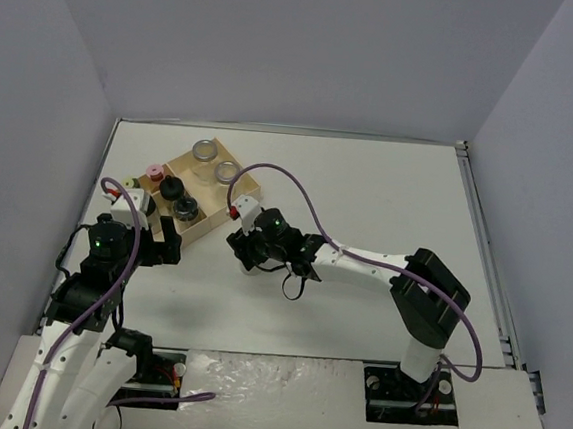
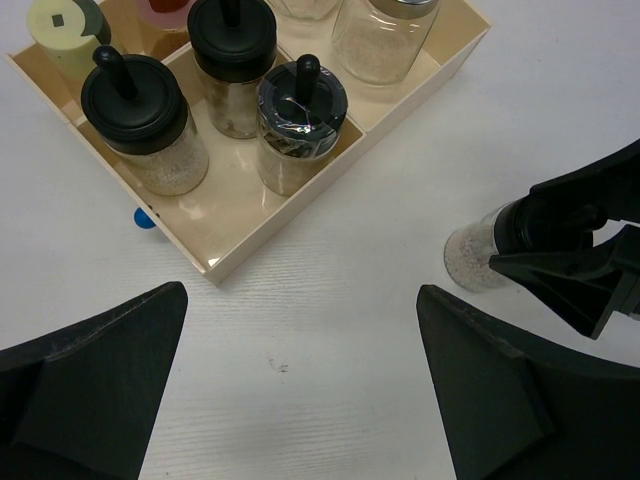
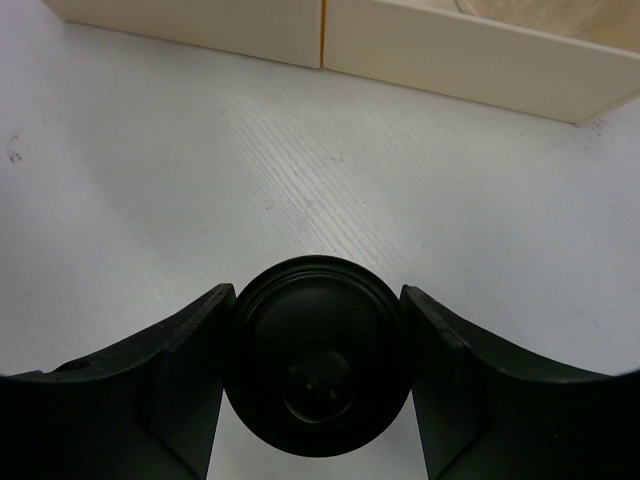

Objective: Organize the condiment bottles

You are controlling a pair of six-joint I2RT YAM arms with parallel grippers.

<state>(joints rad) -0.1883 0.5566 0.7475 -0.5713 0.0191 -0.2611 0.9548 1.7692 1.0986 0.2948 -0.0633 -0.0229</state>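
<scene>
My right gripper (image 1: 247, 247) is shut on a black-capped condiment bottle (image 3: 320, 355), which stands on the table just in front of the pale wooden tray (image 1: 216, 213). Both fingers press the cap's sides. From the left wrist view, that bottle's clear body (image 2: 472, 256) with pale grains shows below the right gripper (image 2: 575, 250). Inside the tray (image 2: 300, 208) stand three black-capped bottles (image 2: 133, 97), a yellow-green-capped one (image 2: 62, 22), a pink-capped one (image 1: 155, 173) and two wider silver-lidded ones (image 1: 206, 150). My left gripper (image 2: 300, 390) hangs open over bare table by the tray's near corner.
A blue dot (image 2: 145, 218) sits on the table against the tray's left wall. The tray's front wall (image 3: 450, 60) runs close ahead of the held bottle. Grey walls enclose the table on three sides.
</scene>
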